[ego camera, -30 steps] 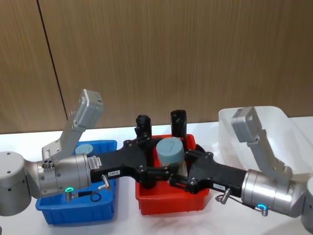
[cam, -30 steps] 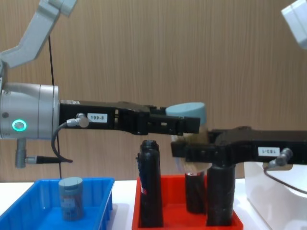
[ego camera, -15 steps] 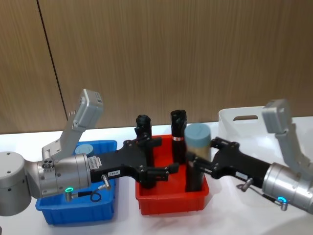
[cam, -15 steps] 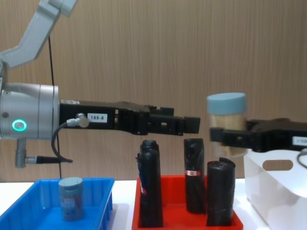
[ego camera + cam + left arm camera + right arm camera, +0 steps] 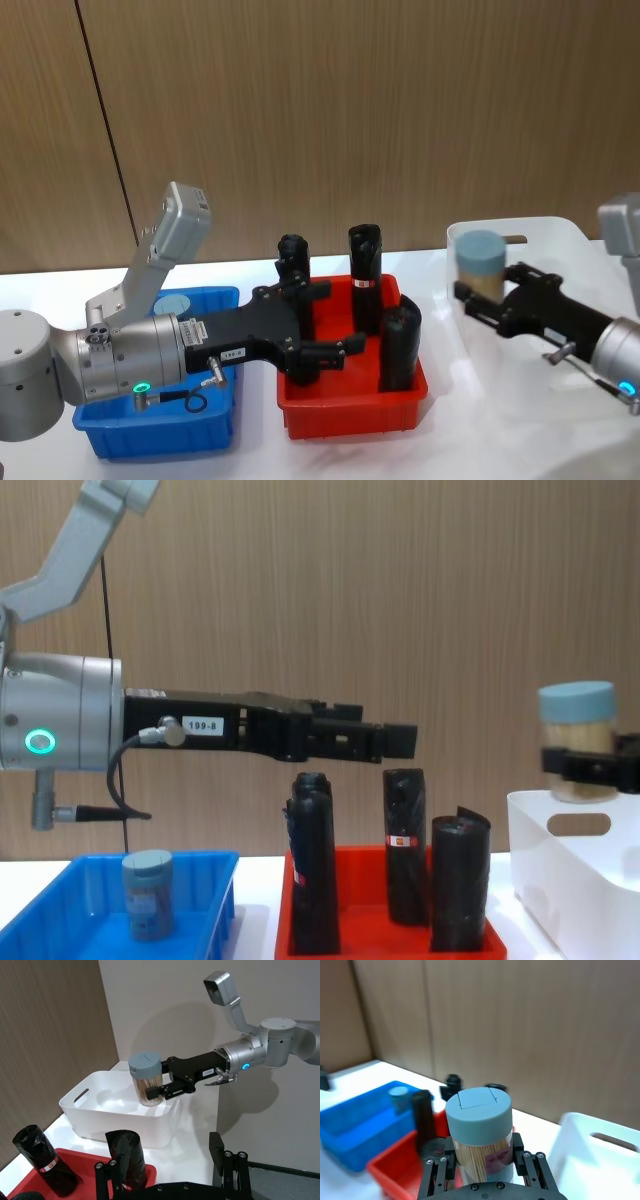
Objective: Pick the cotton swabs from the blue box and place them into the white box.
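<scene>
Your right gripper point(image 5: 482, 290) is clamped on one tub of cotton swabs point(image 5: 478, 262), a finger pressed to each side of the clear wall below the grey-blue lid. The right wrist view shows this best: the fingers point(image 5: 438, 1166) bracket the tub point(image 5: 479, 1132) and the tan sticks show between them. The tub stands upright and is carried in the air over the white box point(image 5: 560, 232), on the side nearest the red tray point(image 5: 350, 415). In the chest view the tub point(image 5: 576, 742) has its base about level with the box's rim point(image 5: 570, 880), and nothing is supporting it from below. From the left wrist view you see the same tub point(image 5: 146, 1077) hanging above the open interior of the white box point(image 5: 100, 1110).

Your left gripper point(image 5: 335, 318) reaches out over the red tray with its fingers spread and nothing between them. It sits above the black rolls point(image 5: 313, 875) (three stand upright in the tray), clear of their tops.

A second tub point(image 5: 147, 892) stands upright inside the blue box point(image 5: 222, 900), on the robot's left of the red tray. The left arm's body hangs over that box in the head view.
</scene>
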You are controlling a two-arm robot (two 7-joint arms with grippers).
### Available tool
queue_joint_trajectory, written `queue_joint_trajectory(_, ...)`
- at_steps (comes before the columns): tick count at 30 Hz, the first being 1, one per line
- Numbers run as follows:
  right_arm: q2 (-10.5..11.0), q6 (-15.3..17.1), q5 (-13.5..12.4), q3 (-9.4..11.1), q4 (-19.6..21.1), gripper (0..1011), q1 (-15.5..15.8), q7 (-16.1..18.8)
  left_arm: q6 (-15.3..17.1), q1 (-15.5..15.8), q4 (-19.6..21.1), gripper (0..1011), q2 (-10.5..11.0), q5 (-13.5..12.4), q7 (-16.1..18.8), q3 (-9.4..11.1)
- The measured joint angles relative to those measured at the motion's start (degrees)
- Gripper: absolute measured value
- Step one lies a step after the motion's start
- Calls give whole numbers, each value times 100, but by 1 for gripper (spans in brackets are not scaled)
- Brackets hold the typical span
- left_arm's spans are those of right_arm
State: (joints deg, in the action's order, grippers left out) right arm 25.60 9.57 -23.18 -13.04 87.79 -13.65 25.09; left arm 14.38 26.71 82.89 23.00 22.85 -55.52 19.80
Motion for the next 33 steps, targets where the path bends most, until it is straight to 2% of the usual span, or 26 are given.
queue_joint_trajectory(5, 33, 27, 84, 67, -235, 649, -98, -219, 0, 0, 0, 1004, 0, 0, 0, 0)
queue_joint_trajectory(11, 0, 74, 292, 105, -835, 649, -373, -457, 0, 0, 0, 1004, 0, 0, 0, 0)
queue_joint_trajectory(22, -128, 77, 550, 78, -1720, 654, -776, -613, 0, 0, 0, 1004, 0, 0, 0, 0)
queue_joint_trajectory(33, -198, 48, 633, 57, -2109, 945, -957, -666, 0, 0, 0, 1004, 0, 1, 0, 0)
